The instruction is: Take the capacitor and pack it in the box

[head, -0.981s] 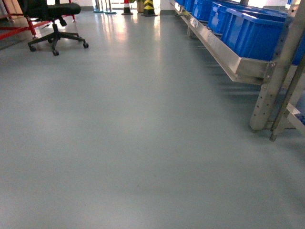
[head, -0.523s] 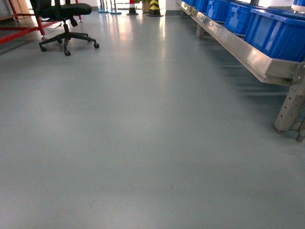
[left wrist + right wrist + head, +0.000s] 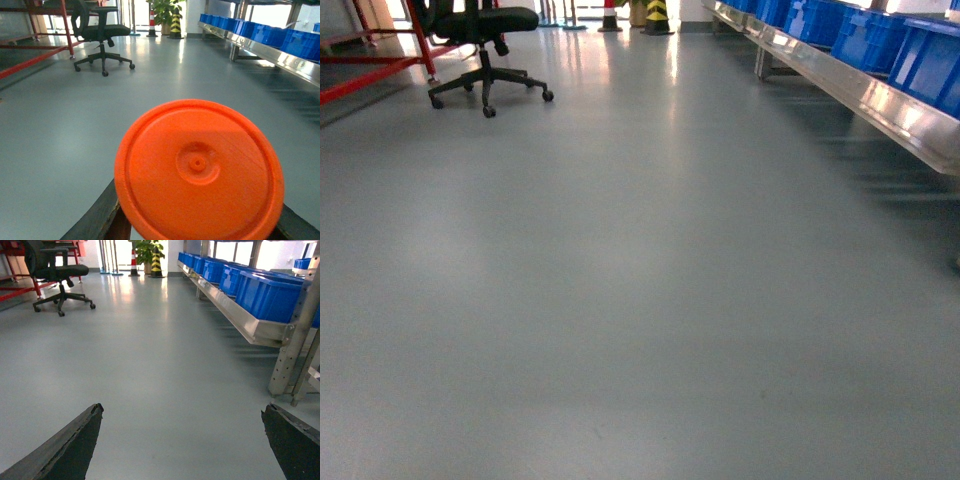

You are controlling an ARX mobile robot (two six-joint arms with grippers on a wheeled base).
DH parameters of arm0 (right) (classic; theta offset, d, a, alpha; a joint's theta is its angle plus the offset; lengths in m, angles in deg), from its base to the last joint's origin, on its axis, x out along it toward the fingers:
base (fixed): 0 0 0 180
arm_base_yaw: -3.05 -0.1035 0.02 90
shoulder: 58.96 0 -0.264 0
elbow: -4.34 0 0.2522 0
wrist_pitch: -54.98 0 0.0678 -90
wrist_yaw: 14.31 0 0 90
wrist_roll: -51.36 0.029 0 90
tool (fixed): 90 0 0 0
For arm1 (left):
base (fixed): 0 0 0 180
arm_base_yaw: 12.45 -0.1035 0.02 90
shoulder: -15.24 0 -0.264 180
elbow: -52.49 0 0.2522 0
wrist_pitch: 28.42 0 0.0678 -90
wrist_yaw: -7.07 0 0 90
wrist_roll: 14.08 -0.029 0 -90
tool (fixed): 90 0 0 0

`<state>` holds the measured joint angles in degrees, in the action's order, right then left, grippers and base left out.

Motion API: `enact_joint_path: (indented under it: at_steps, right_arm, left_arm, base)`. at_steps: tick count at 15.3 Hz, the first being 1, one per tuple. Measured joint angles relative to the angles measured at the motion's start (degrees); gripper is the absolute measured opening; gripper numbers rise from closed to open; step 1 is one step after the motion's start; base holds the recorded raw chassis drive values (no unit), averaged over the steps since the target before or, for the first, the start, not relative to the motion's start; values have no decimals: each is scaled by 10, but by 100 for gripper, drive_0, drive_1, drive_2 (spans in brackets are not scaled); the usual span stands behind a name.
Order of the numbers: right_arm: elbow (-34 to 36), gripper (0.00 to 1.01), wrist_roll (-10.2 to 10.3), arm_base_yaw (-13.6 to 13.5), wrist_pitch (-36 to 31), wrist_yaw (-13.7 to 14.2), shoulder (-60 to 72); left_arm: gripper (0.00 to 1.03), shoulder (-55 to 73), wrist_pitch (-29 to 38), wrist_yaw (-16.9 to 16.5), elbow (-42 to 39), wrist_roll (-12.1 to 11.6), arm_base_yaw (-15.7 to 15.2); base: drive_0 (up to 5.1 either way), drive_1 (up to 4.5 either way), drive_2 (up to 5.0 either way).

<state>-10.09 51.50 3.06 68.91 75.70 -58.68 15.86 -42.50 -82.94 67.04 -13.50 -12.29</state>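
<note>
A chair [image 3: 485, 45] stands far off on the left of the floor [image 3: 640, 300]. A shelf [image 3: 860, 85] runs along the right side, with bins [image 3: 880, 40] on it. A cone [image 3: 611, 15] stands far back, behind the chair.

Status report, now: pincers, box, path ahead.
Left pincer shut on orange disc. Right pincer open, nothing held. Box not in view. Grey floor ahead; office chair far left, blue bins on rack right.

Grey floor [image 3: 640, 300]. Black office chair [image 3: 485, 40] at far left beside red frame [image 3: 380, 65]. Blue bins [image 3: 265, 292] on metal rack [image 3: 235, 315] along right. Striped bollard [image 3: 657, 15] beyond.
</note>
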Motion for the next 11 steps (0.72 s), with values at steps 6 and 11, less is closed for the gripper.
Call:
enact_joint_path:
  at_steps: [6, 11]
  right_arm:
    - [0, 98, 0, 0, 2, 0, 0]
    - [0, 98, 0, 0, 2, 0, 0]
  left_arm:
    - [44, 0, -1, 2, 0, 0, 0]
    - [44, 0, 0, 0, 0, 0, 0]
  base:
    - [-497, 240, 240]
    - [-500, 236, 236]
